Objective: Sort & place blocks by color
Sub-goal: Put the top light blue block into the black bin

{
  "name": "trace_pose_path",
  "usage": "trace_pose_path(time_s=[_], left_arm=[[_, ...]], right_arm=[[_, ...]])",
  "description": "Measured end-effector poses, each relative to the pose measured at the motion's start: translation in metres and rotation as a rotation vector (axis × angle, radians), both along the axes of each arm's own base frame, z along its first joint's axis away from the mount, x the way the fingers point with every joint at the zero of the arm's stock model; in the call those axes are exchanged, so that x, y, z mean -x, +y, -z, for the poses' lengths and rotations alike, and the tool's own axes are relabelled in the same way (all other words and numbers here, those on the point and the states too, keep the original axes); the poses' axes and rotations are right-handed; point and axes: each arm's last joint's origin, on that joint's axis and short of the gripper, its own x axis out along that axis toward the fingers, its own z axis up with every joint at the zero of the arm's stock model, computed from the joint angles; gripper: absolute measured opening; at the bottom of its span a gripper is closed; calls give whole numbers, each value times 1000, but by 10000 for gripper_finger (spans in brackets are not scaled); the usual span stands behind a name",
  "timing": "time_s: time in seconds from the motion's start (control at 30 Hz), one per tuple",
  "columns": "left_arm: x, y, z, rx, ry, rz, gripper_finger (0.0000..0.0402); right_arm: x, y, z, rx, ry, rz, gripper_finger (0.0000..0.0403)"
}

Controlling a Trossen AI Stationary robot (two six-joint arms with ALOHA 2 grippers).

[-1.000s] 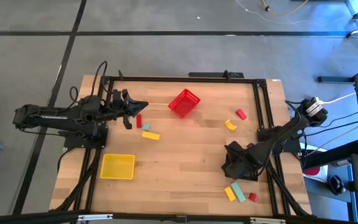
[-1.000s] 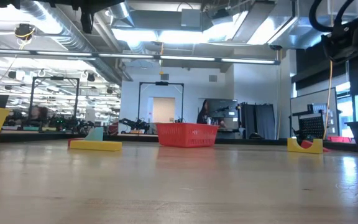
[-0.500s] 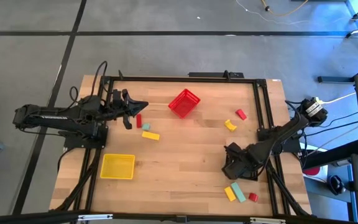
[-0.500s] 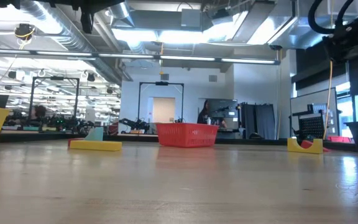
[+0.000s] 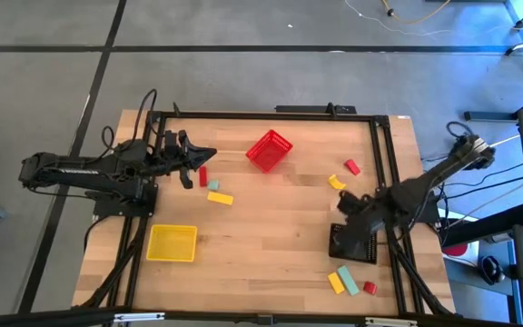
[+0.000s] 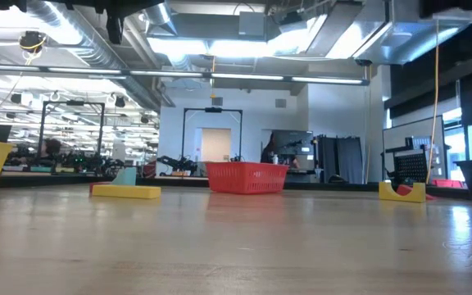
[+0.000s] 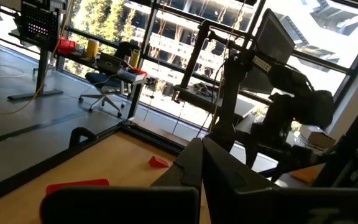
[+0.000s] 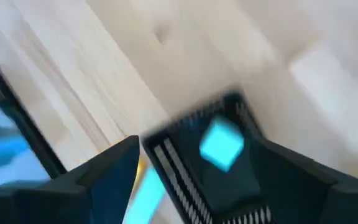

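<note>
My right gripper (image 5: 347, 207) hangs open above the black bin (image 5: 352, 243), touching nothing. In the right wrist view its fingers (image 8: 110, 168) stand wide apart over the bin (image 8: 185, 155), and a mint block (image 8: 221, 144) lies on the bin's floor. My left gripper (image 5: 205, 155) waits shut at the far left, holding nothing, near a red block (image 5: 202, 175), a mint block (image 5: 212, 185) and a yellow block (image 5: 220, 197) lying on the table. More blocks lie far right (image 5: 352, 167) (image 5: 336, 183) and near right (image 5: 336, 282) (image 5: 350, 279) (image 5: 370, 287).
A red bin (image 5: 269, 151) stands at the far middle and a yellow bin (image 5: 172, 242) at the near left. A dark frame rail (image 5: 384, 163) runs along the table's right side beside my right arm. Bare wood (image 5: 261, 236) lies between the bins.
My right gripper has risen off the black bin and drawn a little toward the table's far edge. In the low view its arm has gone up but still shows at the top right. The left arm has kept still.
</note>
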Motion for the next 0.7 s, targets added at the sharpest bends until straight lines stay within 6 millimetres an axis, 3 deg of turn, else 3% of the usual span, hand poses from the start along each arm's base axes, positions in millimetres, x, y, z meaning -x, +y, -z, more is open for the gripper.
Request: trace_pose_path(time_s=[0.17,0.33,0.6,0.7], left_arm=[[0,0,0,0,0,0,0],[0,0,0,0,0,0,0],[0,0,0,0,0,0,0],[0,0,0,-1,1,0,0]], right_arm=[[-6,-28,-18,157,-172,85,291],[-17,-50,-21,265,-208,66,266],[-30,-69,-26,307,-269,83,254],[-30,-71,-25,317,-262,59,226]])
